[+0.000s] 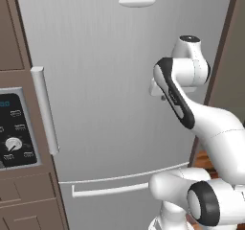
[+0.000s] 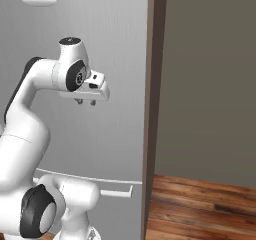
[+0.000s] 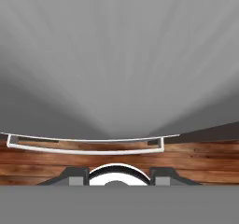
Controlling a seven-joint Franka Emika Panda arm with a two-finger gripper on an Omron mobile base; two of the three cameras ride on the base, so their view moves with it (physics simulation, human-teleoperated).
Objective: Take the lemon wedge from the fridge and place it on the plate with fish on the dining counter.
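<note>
White arm links fill the lower right of the left base view, rising toward the upper right in front of the fridge (image 1: pixel 110 80) — its silver door is closed, with a pale vertical bar handle (image 1: pixel 45 110) at the left edge and a drawer handle (image 1: pixel 107 189) near the bottom. An oven control panel (image 1: pixel 15 131) sits at the far left.

From the right base view, the arm climbs from the lower left; the gripper (image 2: pixel 86 102) points down at left of centre, close before the fridge door, its two short fingertips slightly apart with nothing between them. Wooden floor (image 2: pixel 200 206) lies lower right under a grey-brown wall (image 2: pixel 210 74).

Seen from the hand, the grey door spreads across the top — the drawer handle crosses lower centre above floorboards.
</note>
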